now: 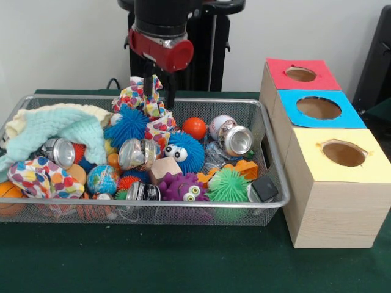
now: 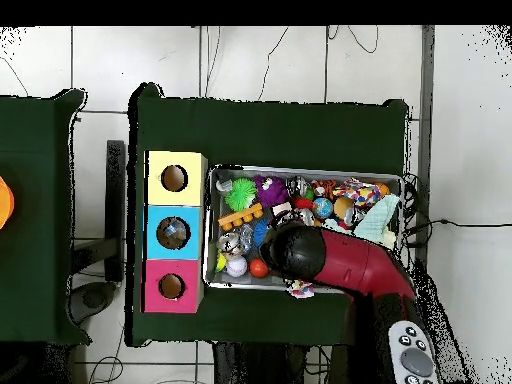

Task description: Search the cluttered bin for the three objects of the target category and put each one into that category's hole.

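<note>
Even, soft indoor light in both views, with no hard shadows

From the front the white wall (image 1: 55, 43) is evenly lit, the wire bin (image 1: 276, 183) casts only a faint shade on the green cloth (image 1: 183, 262), and the 3 holes in the boxes (image 1: 333, 183) fall into soft darkness (the metal cans (image 1: 237, 140) carry small bright glints); focus is fair across the bin, fine detail slightly soft. From overhead the pale floor (image 2: 460, 120) is bright, near washed out, the cloth reads very dark, and the small toys blur together
</note>
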`<state>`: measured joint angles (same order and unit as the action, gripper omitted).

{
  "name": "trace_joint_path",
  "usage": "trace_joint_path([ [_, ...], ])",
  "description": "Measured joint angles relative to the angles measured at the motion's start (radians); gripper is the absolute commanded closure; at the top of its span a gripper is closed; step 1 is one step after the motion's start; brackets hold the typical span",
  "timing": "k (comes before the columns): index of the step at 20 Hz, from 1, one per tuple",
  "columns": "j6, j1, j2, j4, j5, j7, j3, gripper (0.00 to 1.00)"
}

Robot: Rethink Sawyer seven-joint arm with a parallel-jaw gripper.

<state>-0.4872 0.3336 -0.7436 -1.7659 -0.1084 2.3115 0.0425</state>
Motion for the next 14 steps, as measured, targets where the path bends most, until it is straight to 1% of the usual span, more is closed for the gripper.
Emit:
trace_joint_path([
  [2, 0.035, -0.002, 0.034, 0.000, 0.000, 0.000, -0.001, 0.00],
  [7, 0.064, -0.024, 0.070, 0.000, 0.003, 0.000, -0.001, 0.00],
  [10, 0.065, -0.051, 0.080, 0.000, 0.010, 0.000, -0.001, 0.00],
  [14, 0.065, -0.107, 0.088, 0.000, 0.026, 0.000, -0.001, 0.00],
])
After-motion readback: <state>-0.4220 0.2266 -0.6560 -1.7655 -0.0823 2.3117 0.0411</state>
